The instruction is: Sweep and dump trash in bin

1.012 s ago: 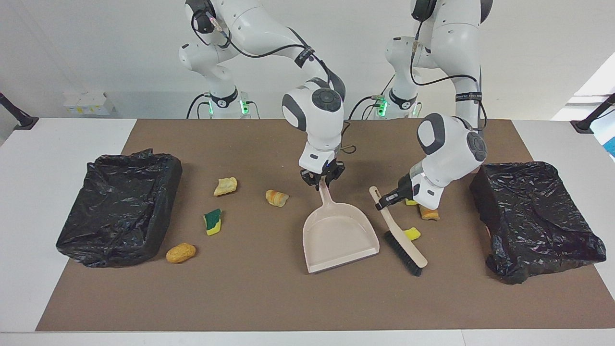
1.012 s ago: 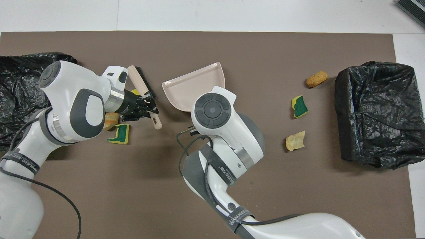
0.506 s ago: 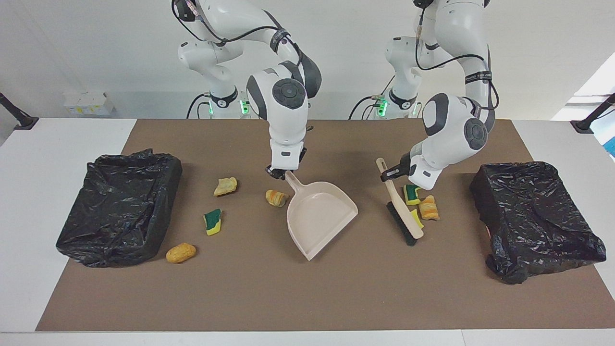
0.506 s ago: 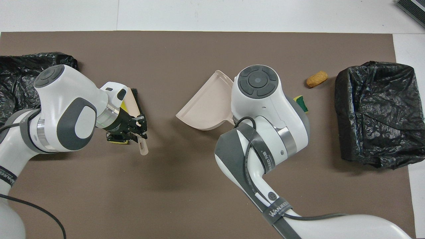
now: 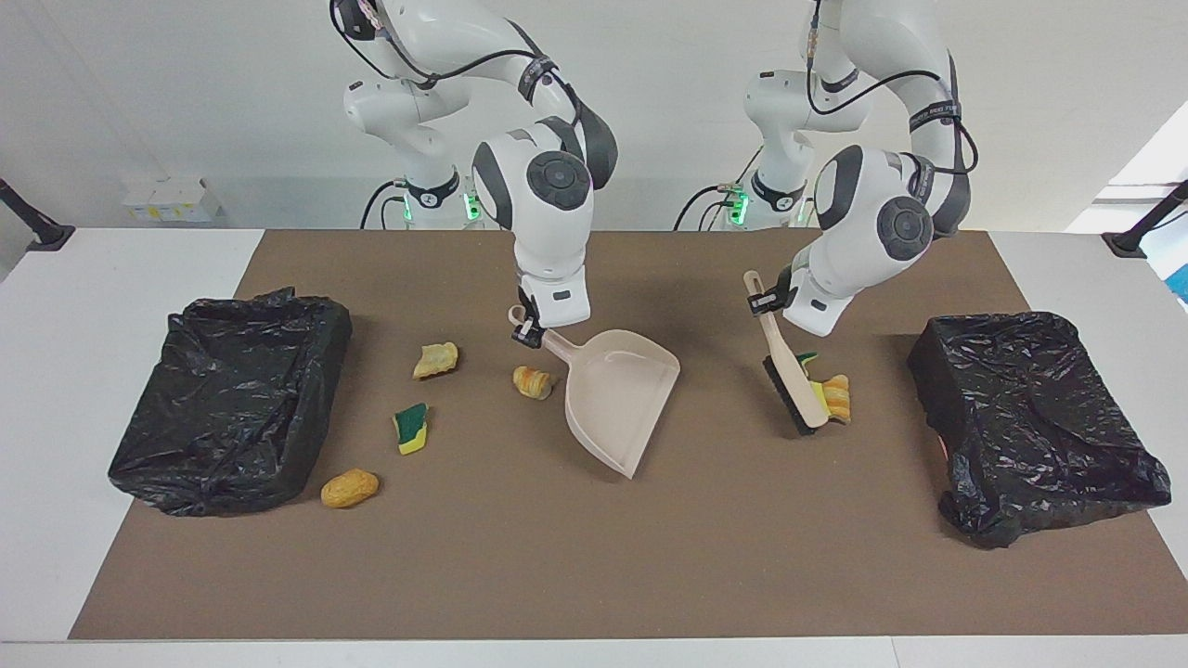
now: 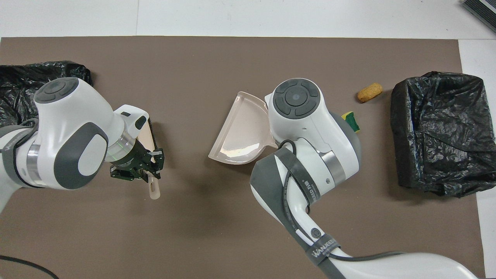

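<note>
Lifted since earlier, smooth beige dustpan (image 5: 617,399) and bristled brush (image 5: 791,371) sit clamped in right gripper (image 5: 527,331) and left gripper (image 5: 763,299); spongy trash (image 5: 411,427) lies scattered mid-mat.

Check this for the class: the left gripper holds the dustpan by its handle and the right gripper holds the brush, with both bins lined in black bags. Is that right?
No, the arms are swapped. The facing view shows the left gripper shut on the brush handle, and the right gripper shut on the dustpan handle. Both bins are lined in black bags, as stated.
</note>
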Controlling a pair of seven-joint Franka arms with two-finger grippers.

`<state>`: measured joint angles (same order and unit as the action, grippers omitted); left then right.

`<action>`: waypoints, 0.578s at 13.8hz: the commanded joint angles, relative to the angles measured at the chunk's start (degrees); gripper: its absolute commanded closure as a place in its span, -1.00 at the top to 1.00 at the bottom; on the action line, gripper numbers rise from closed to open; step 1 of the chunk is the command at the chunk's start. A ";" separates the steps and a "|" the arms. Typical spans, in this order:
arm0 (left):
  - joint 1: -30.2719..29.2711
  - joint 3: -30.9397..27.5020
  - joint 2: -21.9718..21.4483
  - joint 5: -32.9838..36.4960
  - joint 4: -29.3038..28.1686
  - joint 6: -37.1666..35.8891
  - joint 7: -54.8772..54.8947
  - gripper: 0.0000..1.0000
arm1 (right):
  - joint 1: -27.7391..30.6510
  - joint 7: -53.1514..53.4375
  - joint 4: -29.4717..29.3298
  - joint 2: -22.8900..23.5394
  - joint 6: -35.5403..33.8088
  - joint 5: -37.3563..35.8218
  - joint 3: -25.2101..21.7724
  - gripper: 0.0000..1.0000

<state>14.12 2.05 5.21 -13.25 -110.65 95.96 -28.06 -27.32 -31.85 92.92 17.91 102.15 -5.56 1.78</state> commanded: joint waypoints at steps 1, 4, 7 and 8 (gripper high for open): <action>0.65 -0.47 -4.58 1.55 -1.94 -1.91 -0.33 -1.00 | -0.46 -1.29 2.09 -2.01 -0.11 -0.86 0.33 -1.00; 0.03 -0.55 -5.21 5.85 -2.29 -2.35 1.34 -1.00 | -0.11 -6.35 2.36 -2.01 0.41 -0.42 0.33 -1.00; -3.30 -0.64 -5.64 10.41 -3.34 -1.57 4.05 -1.00 | -0.02 -15.42 2.71 -2.09 0.24 -1.03 0.25 -1.00; -4.96 -0.64 -6.00 12.00 -4.22 -0.95 7.63 -1.00 | -0.02 -15.96 3.49 -2.62 0.15 -1.03 0.25 -1.00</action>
<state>11.98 1.35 1.57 -3.97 -111.83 93.88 -24.98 -28.03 -44.34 93.73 17.64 102.15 -5.91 1.62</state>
